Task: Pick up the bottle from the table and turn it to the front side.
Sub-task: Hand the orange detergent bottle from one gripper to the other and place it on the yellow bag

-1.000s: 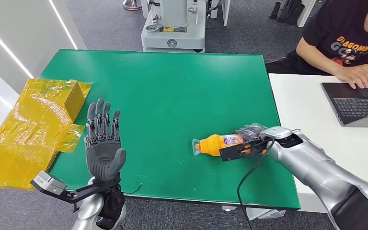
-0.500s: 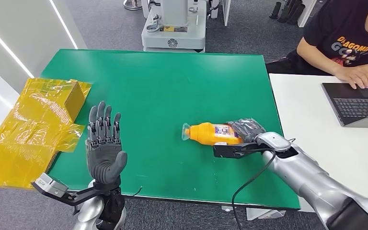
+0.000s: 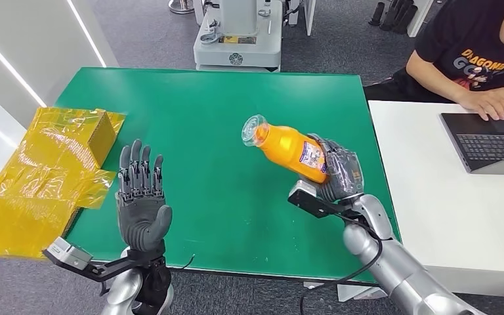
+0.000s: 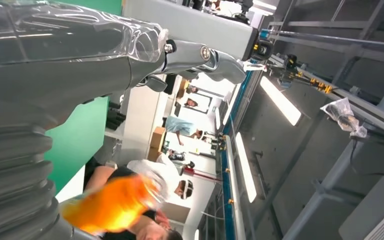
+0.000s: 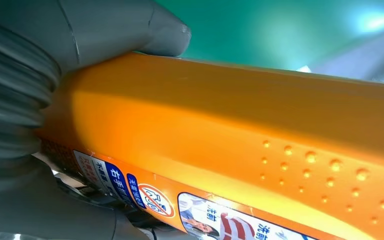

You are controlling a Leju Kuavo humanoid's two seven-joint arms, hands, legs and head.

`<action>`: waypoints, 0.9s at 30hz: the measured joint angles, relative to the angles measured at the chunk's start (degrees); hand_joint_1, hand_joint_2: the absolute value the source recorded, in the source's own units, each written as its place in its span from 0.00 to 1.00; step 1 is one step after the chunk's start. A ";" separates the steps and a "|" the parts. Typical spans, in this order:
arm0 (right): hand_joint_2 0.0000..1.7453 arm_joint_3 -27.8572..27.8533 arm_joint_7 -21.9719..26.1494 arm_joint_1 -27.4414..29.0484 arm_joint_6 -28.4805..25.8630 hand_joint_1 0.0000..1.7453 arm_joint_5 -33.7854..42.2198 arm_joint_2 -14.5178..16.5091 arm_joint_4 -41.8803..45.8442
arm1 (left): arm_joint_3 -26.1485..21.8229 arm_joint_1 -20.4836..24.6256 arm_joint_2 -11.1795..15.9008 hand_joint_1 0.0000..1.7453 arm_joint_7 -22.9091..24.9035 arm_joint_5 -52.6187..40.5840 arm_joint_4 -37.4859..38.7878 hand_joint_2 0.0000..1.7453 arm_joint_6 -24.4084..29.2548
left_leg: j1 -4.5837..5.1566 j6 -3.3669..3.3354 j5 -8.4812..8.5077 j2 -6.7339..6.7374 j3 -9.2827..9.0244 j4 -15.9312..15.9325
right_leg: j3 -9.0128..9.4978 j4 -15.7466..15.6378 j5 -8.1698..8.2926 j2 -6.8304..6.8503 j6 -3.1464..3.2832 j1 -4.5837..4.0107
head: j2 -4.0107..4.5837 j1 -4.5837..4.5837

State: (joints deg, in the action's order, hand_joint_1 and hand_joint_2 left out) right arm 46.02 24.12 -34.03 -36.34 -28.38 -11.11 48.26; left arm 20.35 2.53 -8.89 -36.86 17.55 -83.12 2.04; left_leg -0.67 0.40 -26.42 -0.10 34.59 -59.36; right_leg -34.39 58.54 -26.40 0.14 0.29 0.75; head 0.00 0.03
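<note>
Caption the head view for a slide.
Right hand holds the orange bottle tilted above the green table; left hand open.

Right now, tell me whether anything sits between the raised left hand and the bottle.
Nothing visible does. The right hand holds the bottle tilted above the green table; the left hand is raised with fingers spread, with only bare mat showing between them.

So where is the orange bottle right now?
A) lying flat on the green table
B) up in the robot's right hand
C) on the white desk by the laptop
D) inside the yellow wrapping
B: the right hand grips the orange bottle, tilted above the green table.
</note>
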 joint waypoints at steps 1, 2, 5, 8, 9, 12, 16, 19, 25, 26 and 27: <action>1.00 -0.89 0.87 0.96 -1.03 1.00 0.02 0.22 1.18 | 0.00 0.23 0.02 0.00 0.32 0.22 0.09 1.00 0.00 | 0.00 0.00 0.00 0.00 0.00 0.00 | 0.00 0.00 0.00 0.00 0.00 0.00 | 0.00 0.01; 1.00 -1.60 1.51 1.91 -1.76 1.00 -0.03 0.39 2.39 | 0.00 0.47 0.04 0.00 0.73 0.40 0.23 1.00 0.00 | 0.00 0.00 0.00 -0.01 0.01 0.00 | 0.00 0.00 0.00 0.01 0.00 0.00 | 0.00 0.00; 1.00 -3.26 2.88 4.26 -3.01 1.00 -0.89 0.80 5.49 | 0.01 1.07 0.08 0.00 2.81 1.53 0.79 1.00 -0.25 | 0.00 0.00 0.00 0.01 0.01 0.01 | -0.01 0.00 -0.01 0.01 0.00 0.00 | 0.00 0.00; 1.00 -5.21 4.42 6.23 -3.27 1.00 -3.33 1.85 8.01 | 0.14 2.10 0.11 0.00 6.14 3.74 1.77 1.00 -1.30 | 0.01 0.00 0.00 0.03 0.02 0.00 | -0.01 0.00 0.00 -0.03 0.00 0.01 | 0.00 -0.01; 1.00 -5.69 4.70 6.67 -3.25 1.00 -3.80 2.51 8.61 | 0.28 2.68 0.12 0.00 6.87 4.24 2.20 1.00 -1.71 | 0.01 0.00 0.00 0.05 0.02 0.00 | -0.02 0.00 0.00 -0.05 0.00 0.01 | 0.00 0.00; 1.00 -6.01 4.61 7.10 -2.87 1.00 -3.50 4.69 9.43 | 0.89 4.53 0.12 0.00 8.16 4.88 3.39 1.00 -2.39 | 0.00 0.01 0.00 0.09 0.00 0.01 | -0.03 0.02 0.01 -0.08 0.01 0.00 | 0.00 0.01; 1.00 -5.59 3.46 7.01 0.24 1.00 -2.45 7.48 9.49 | 1.79 6.23 0.11 0.00 9.09 4.12 4.31 1.00 -2.62 | -0.01 0.02 0.01 0.09 0.00 0.02 | -0.04 0.04 0.00 -0.07 0.01 -0.01 | 0.00 0.01; 1.00 -5.03 2.56 6.78 3.05 1.00 -2.11 9.15 9.43 | 2.32 7.04 0.13 0.00 9.37 3.42 4.81 1.00 -2.84 | -0.01 0.02 0.01 0.09 0.01 0.03 | -0.05 0.04 0.00 -0.08 0.01 -0.01 | 0.00 0.00; 1.00 -3.94 1.20 5.09 8.39 1.00 -1.57 11.77 8.84 | 3.21 8.37 0.11 0.00 9.89 2.02 5.74 1.00 -3.27 | 0.00 0.02 0.01 0.09 0.03 0.03 | -0.07 0.03 0.00 -0.07 0.01 0.00 | 0.00 0.00; 1.00 -3.89 1.07 4.80 8.95 1.00 -1.30 12.13 8.67 | 3.31 8.55 0.10 0.00 9.95 1.74 5.85 1.00 -3.27 | 0.00 0.02 0.01 0.09 0.03 0.03 | -0.07 0.02 0.00 -0.07 0.01 0.00 | 0.00 0.00; 1.00 -3.84 0.97 4.54 9.47 1.00 -1.03 12.45 8.49 | 3.39 8.69 0.09 0.00 9.99 1.45 5.94 1.00 -3.27 | 0.00 0.02 0.01 0.09 0.03 0.03 | -0.07 0.02 0.00 -0.07 0.01 0.00 | 0.00 0.00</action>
State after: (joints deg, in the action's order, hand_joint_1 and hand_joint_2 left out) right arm 42.18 25.10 -29.49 -26.87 -29.40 1.34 56.75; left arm 23.74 11.22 -8.80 -26.87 19.00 -77.18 -1.22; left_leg -0.67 0.42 -26.41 -0.01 34.62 -59.33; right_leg -34.46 58.57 -26.40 0.07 0.30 0.75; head 0.00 0.03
